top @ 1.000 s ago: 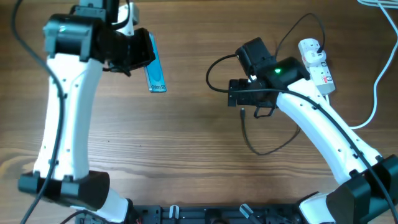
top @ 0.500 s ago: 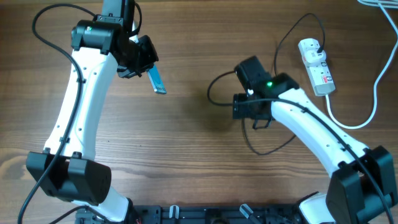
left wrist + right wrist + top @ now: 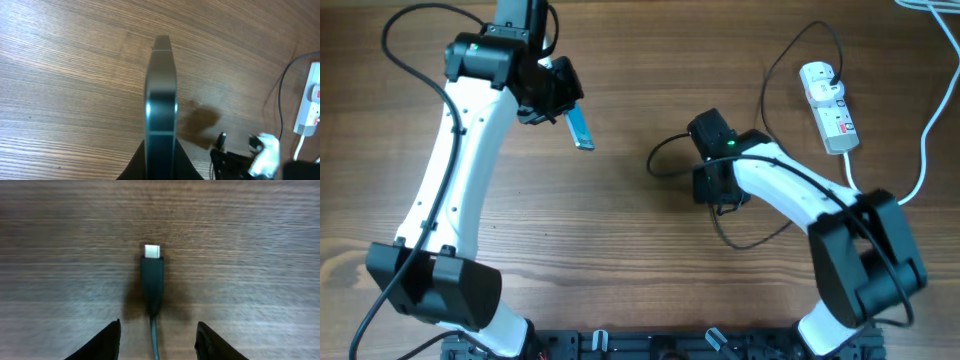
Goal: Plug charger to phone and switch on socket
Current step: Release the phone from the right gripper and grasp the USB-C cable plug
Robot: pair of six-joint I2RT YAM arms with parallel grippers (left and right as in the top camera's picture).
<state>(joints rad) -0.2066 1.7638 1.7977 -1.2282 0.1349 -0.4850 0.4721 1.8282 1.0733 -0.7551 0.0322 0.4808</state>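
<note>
Noted phone [image 3: 580,130] pinched in left gripper [image 3: 563,100], jaws narrow on one end, clear of table [image 3: 620,260], left of centre on far half. Seen tilted from overhead, cyan face partly showing; seen edge-on from left wrist, thin dark side running up mid-view.

Found charger [image 3: 151,282] at right gripper [image 3: 157,325], mid-table, just right of centre: black end with pale metal tip pointing away from wrist, lead running back between fingers [image 3: 111,339]. Seen fingers standing apart on either side of lead, not touching it in view. Cannot tell if gripped lower down, out of view.

Traced rest of charger in black loop right of and nearer than right gripper, then off toward socket [image 3: 828,105]. Located socket far right on table, well apart from both grippers, white plug head [image 3: 816,72] at its far end, thick white cord [image 3: 925,140] curving off right.
</note>
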